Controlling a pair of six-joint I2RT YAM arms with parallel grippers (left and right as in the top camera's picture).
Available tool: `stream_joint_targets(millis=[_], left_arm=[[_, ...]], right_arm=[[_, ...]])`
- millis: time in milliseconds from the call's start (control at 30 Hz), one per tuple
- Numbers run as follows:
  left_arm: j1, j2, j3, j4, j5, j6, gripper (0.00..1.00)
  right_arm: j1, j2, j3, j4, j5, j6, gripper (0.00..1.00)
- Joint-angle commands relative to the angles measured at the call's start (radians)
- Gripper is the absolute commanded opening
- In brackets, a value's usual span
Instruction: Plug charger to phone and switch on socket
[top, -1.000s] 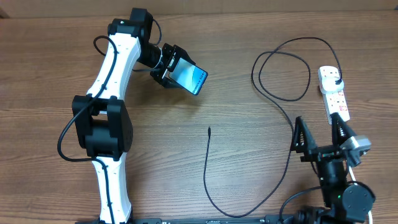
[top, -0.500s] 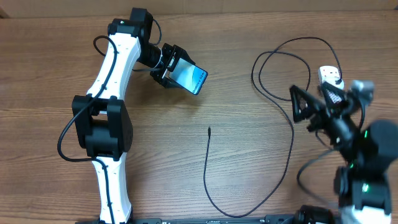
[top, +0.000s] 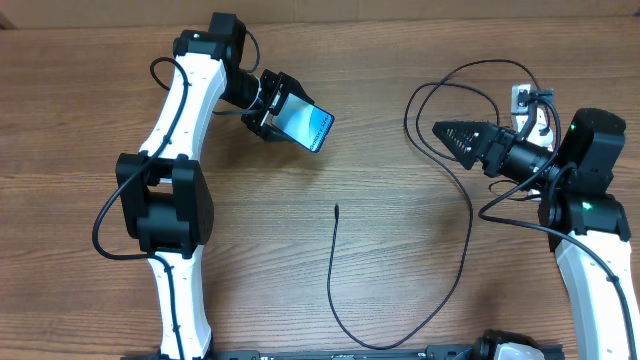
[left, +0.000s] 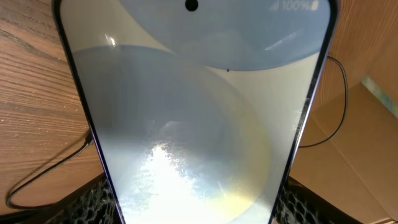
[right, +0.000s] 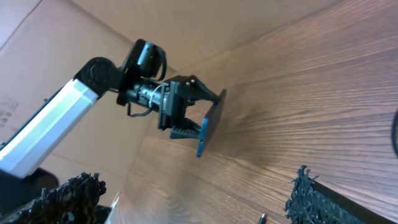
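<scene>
Overhead — R: phone (top: 308, 126), position?
M: Upper left of centre, clamped in the left tool (top: 283, 112) at the end of the white left arm (top: 185, 110). Screen lit blue, body tilted, screen facing up and toward the right of the frame.

R: Grip confirmed?
M: Yes. Left wrist view: the glass fills the frame, pale glare low down, "100%" at top right. Black mesh pads (left: 93, 202) sit against its edges at both lower corners. Right wrist view has it edge-on near the centre, slanted over the wooden surface (top: 400, 280). Its lower corner does not touch.

R: Right tool (top: 445, 132)?
M: Right of frame, pointing left. Fingers spread as wide as they go, nothing between them. It hangs over the cable loop.

R: Charger (top: 466, 230)?
M: Thin black cable. Loops in the upper right, drops down right of centre, curves along the bottom edge. Then it climbs to its connector tip (top: 336, 208) at centre frame. Tip lies bare on the surface, well apart from the phone.

R: Socket (top: 520, 100)?
M: White, upper right, mostly hidden under the right arm (top: 590, 150). A black plug (top: 543, 97) shows at its visible end. Switch position not readable
</scene>
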Motion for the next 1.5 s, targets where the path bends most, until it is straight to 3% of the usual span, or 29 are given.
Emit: stream_joint_targets(millis=[0,467,600,900,1467], left_arm=[[-0.007,-0.042,0.027,0.000,0.021,-0.014,0.04],[-0.007,-0.042,0.027,0.002,0.016,-0.044,0.04],[-0.009,-0.042,0.027,0.014,0.017,-0.052,0.04],[-0.046,-0.042,0.027,0.035,0.015,-0.069,0.04],[-0.220,-0.042,0.027,0.096,-0.072,-0.356,0.04]], right_arm=[[0.006,-0.012,0.028,0.024,-0.058,0.007,1.00],[0.007,0.006,0.028,0.024,-0.018,0.060,1.00],[0.024,0.063,0.028,-0.015,0.043,0.150,1.00],[0.165,0.266,0.028,0.051,0.071,0.156,1.00],[0.288,0.348,0.028,0.093,0.332,0.159,1.00]])
